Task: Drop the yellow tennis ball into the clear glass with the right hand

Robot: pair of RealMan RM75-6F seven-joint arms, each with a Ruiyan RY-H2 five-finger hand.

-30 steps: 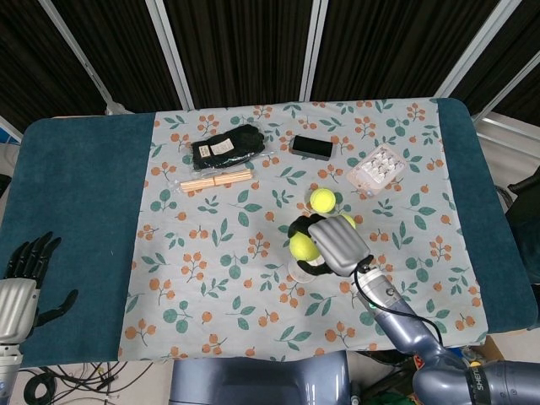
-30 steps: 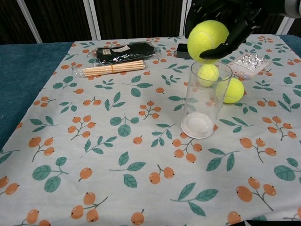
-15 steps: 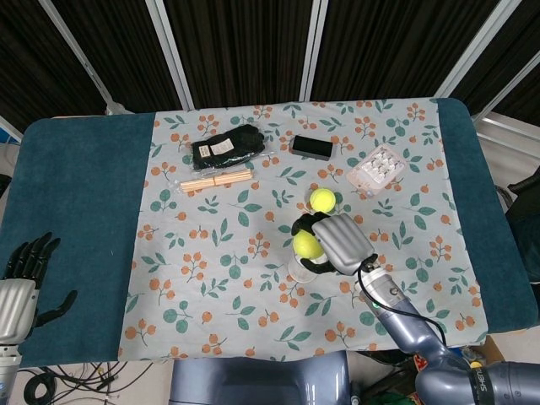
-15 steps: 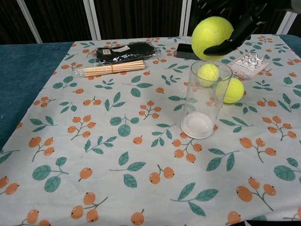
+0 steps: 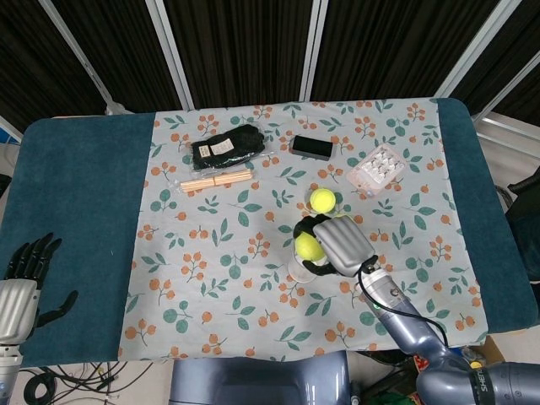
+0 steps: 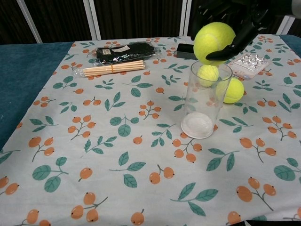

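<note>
My right hand [image 5: 339, 243] [image 6: 230, 21] grips a yellow tennis ball [image 6: 214, 42] [image 5: 305, 245] just above the mouth of the clear glass [image 6: 203, 101]. The glass stands upright on the floral cloth and is empty; in the head view only its base [image 5: 300, 271] shows below the hand. Two more yellow tennis balls lie on the cloth behind the glass, one [image 6: 208, 74] seen through it and one [image 6: 233, 90] to its right. My left hand [image 5: 24, 278] rests low at the table's left edge with its fingers spread, holding nothing.
A bundle of wooden sticks [image 6: 113, 68] and a black cloth pouch [image 6: 124, 51] lie at the back left. A black box [image 5: 311, 147] and a blister pack [image 5: 377, 168] lie behind the glass. Teal table cover [image 5: 76, 194] borders the floral cloth.
The right hand has shifted the ball slightly right and down, closer over the glass mouth. The left hand has not moved.
</note>
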